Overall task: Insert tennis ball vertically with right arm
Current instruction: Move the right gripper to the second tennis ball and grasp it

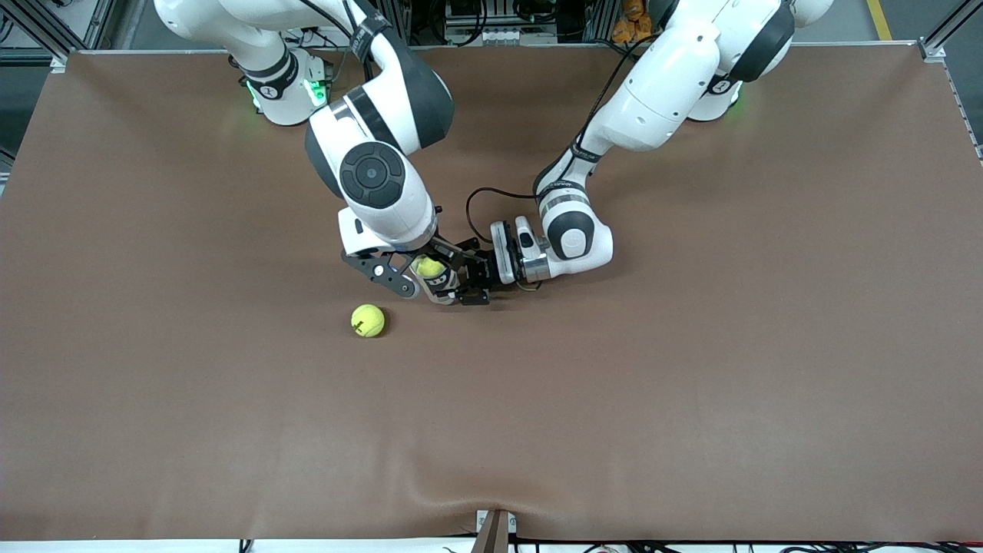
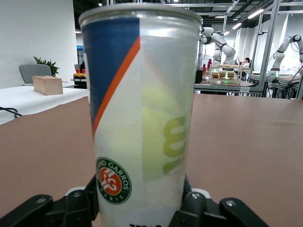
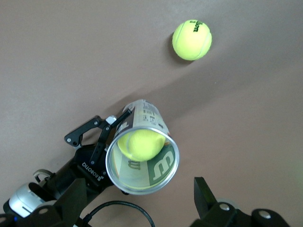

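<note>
On the brown desk (image 1: 691, 384) stands one clear plastic tube can (image 3: 142, 151) with blue and orange print, upright with its open top up. Two round yellow-green tennis balls show. One ball (image 3: 141, 144) sits inside the can. The other ball (image 1: 368, 320) lies loose on the desk, near the can, closer to the front camera and toward the right arm's end.

The left tool (image 2: 142, 208) comes in low from the side and squeezes the can near its bottom, one black finger on each side. The right tool (image 1: 399, 280) hangs just above the can's top, spread wide, with nothing in it as far as I can see.

Only the right wrist view looks straight down into the can. Only the left wrist view shows the round red and green badge (image 2: 113, 180) on its side. From the front, the arms hide most of the can.
</note>
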Motion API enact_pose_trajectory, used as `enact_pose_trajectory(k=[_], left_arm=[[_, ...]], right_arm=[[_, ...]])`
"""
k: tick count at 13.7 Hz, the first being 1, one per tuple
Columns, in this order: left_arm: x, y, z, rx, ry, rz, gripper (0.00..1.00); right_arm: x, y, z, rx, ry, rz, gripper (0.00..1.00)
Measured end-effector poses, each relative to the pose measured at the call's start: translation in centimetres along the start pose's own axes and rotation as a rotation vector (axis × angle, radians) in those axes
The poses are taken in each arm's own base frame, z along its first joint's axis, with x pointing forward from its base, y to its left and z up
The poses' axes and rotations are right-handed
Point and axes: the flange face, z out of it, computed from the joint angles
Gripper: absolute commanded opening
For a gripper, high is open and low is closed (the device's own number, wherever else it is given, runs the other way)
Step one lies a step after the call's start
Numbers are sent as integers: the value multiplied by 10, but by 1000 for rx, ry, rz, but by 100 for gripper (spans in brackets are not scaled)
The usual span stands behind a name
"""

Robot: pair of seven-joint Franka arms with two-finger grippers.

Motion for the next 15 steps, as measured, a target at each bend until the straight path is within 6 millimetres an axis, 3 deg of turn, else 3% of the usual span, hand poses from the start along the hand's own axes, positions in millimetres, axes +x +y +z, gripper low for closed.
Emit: enact_pose_trajectory(k=[2,4,6,8,13,15], left_arm=[[0,0,0,0,0,0,63],[0,0,0,0,0,0,63],[0,0,0,0,0,1,64],[0,0,0,0,0,2,64],[0,0,0,0,-1,2,64],[0,0,0,0,-1,2,64]], right_arm=[[27,12,-5,4,2,36,100],[82,42,-11,2,14,35,100],[146,87,-14,-2,8,21,100],[184,113,3,-17,-11,25,100],[203,94,102,-57,-6,29,100],[202,91,124,-66,-8,27,100]])
